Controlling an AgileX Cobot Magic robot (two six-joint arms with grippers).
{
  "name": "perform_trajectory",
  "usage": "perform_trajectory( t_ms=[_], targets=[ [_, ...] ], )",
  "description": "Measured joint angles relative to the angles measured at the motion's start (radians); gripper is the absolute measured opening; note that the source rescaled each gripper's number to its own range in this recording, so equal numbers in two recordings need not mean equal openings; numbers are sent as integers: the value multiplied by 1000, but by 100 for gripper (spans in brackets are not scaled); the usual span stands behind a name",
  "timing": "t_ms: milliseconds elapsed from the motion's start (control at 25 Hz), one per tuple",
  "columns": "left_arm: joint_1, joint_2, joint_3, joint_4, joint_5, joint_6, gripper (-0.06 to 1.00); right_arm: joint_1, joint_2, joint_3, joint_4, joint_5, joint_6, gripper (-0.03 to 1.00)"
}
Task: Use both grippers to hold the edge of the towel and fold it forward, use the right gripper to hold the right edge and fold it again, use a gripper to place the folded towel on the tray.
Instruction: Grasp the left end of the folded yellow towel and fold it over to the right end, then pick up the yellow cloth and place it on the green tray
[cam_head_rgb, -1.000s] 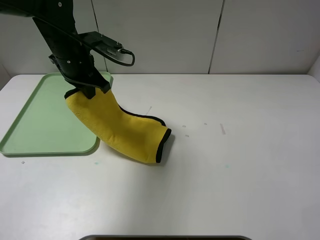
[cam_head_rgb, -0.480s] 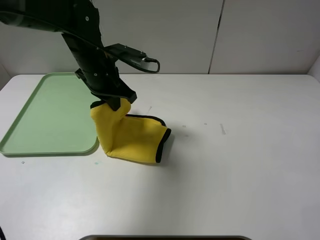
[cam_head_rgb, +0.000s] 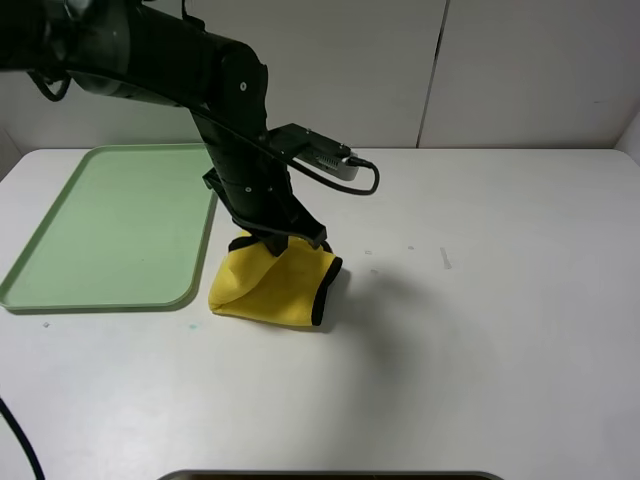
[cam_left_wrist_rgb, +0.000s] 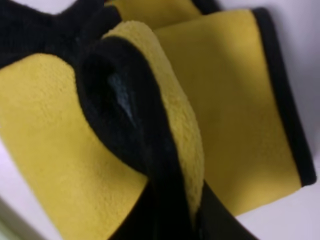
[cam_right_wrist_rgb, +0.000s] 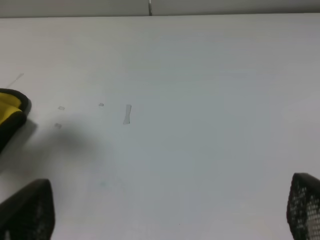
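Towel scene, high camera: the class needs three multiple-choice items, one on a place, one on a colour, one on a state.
1. Where does the towel rest?
A on the table beside the tray
B on the tray
C off the table
2. What colour is the tray?
A blue
B pale green
C red
3. The left pincer is:
A open
B out of view
C shut on the towel

Answers:
1 A, the towel lies on white table outside the tray's rim.
2 B, its whole surface is pale green.
3 C, its jaws pinch the towel.
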Motion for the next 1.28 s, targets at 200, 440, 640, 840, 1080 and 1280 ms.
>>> perform_trajectory(
  t_ms=[200,440,640,840,1080,1280],
  targets=[
    [-8,26,0,-21,-9,-14,13,0,0,0,0,0,0,100],
    [-9,30,0,-30,-37,-34,86,0,0,0,0,0,0,100],
    [-9,18,0,-30,-43,-43,98,0,0,0,0,0,0,100],
    [1,-65,-9,9,-13,-95,100,0,0,0,0,0,0,100],
    [67,-119,-11,38,80,-139,100,0,0,0,0,0,0,100],
    [130,-119,37,42,74,-141,100,0,0,0,0,0,0,100]
  ],
)
